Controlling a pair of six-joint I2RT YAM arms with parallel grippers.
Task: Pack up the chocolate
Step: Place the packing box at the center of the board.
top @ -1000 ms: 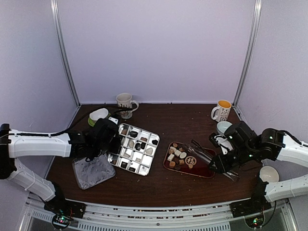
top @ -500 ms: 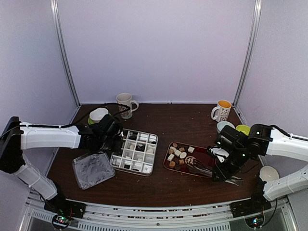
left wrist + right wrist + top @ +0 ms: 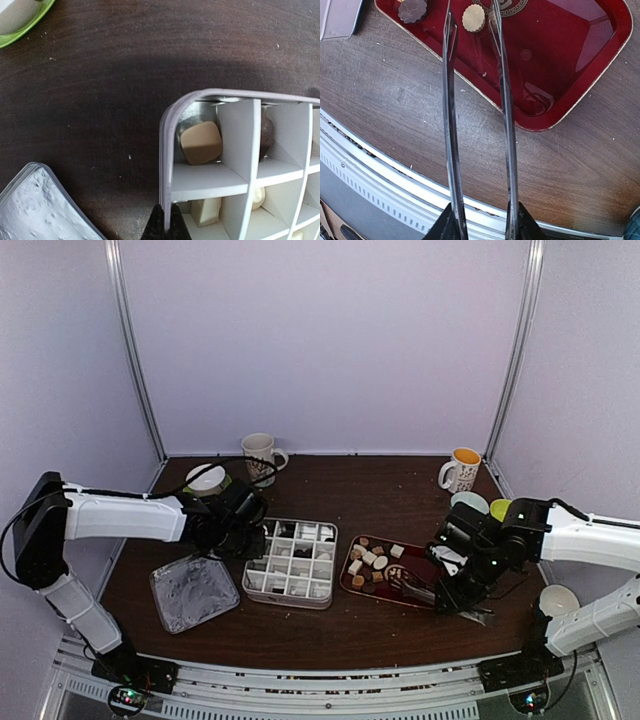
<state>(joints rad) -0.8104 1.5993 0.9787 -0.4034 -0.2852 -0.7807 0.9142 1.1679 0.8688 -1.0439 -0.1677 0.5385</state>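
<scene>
Down at the left gripper, clamped thin on the side wall of a divided box. Just ahead of the tips and to their right, finds a tan chocolate in the corner cell, with cream pieces in cells closer by. Off to the tips' left, sees a silver lid. Over at the right gripper, squeezes long metal tongs, blades apart. Beyond, reaches over a red tray, with a tan round piece seen between the blades and a dark piece to their left.
</scene>
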